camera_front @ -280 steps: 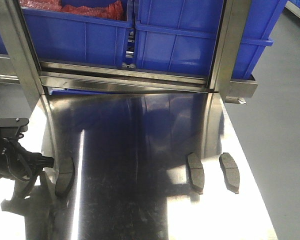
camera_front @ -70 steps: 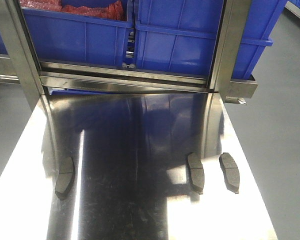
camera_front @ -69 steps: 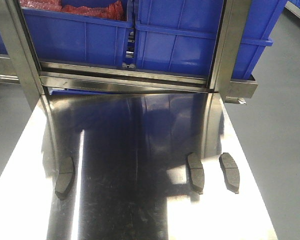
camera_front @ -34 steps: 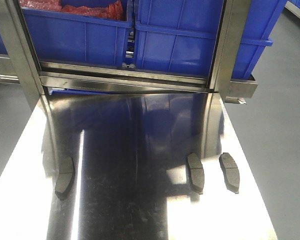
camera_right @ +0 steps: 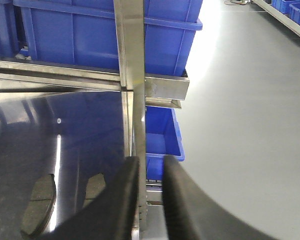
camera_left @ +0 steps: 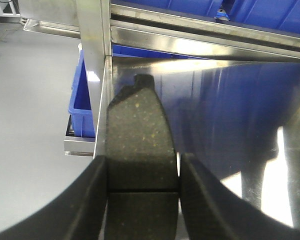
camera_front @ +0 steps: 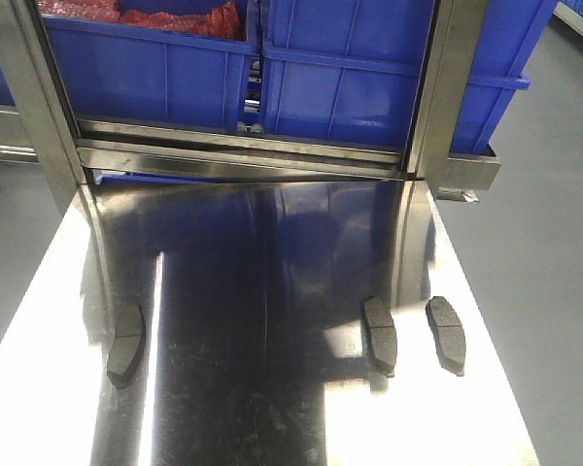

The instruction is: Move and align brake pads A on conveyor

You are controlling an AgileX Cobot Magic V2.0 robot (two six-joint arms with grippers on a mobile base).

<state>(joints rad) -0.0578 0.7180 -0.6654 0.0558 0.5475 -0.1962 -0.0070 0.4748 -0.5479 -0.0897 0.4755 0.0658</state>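
Carry step: left gripper [camera_left: 142, 160] clamping brake pad A [camera_left: 139, 122]; right gripper [camera_right: 150, 162] hanging slightly parted; aligned conveyor placement probably next.

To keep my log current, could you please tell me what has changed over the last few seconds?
The left arm, beside the left brake pad four seconds ago, has withdrawn from the front view. That pad, the middle brake pad and the right brake pad stayed put on the steel table.
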